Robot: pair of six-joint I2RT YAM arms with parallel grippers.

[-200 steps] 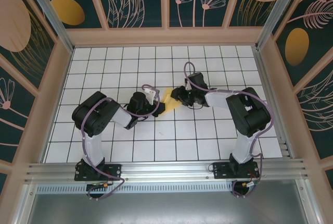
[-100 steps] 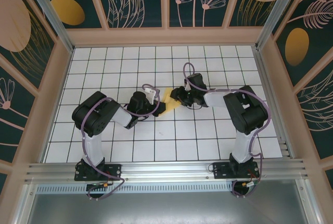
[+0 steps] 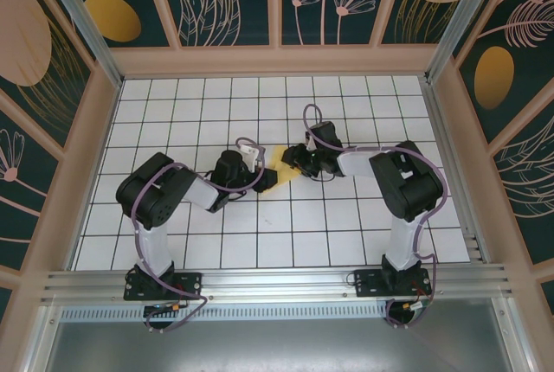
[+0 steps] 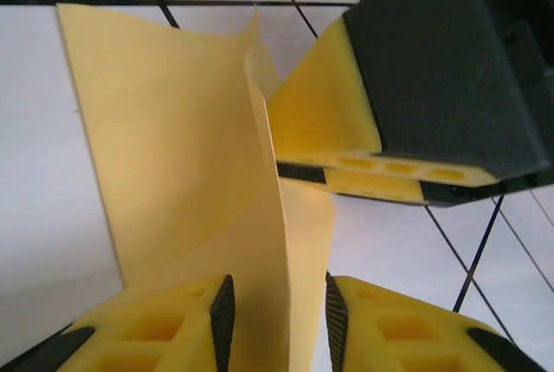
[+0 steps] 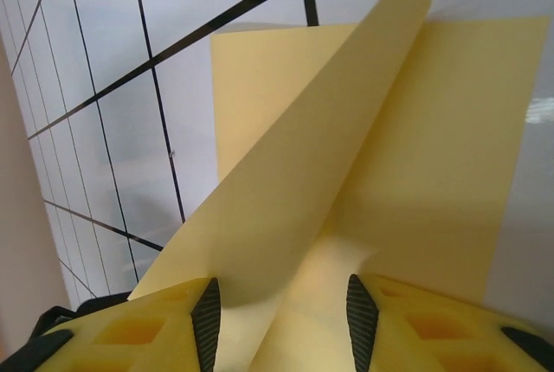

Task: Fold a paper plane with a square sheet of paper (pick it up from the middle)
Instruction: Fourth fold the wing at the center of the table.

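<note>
We list: thin yellow paper square [image 4: 173, 147], part-folded, on white gridded surface [image 3: 346, 234]; left gripper [image 4: 277, 307], right gripper [image 5: 281, 311], both parted around it.

Square sheet of paper [image 4: 173, 147]: thin yellow paper, matt, smooth, one soft bend (dull on both faces). Left fingers [image 4: 147, 333]: yellow moulded plastic, dull, hollow cells; inner pads [image 4: 223, 320] black, finely ribbed, rubber-like. Right fingers [image 5: 151, 329]: same yellow plastic, same ribbed black pads. Black housing [image 4: 433, 60] behind them: matt plastic, faintly grained. Tabletop [image 3: 260, 246]: white, smooth, semi-gloss, thin black grid lines. Rail [image 3: 277, 279] at near edge: brushed bare metal.
</note>
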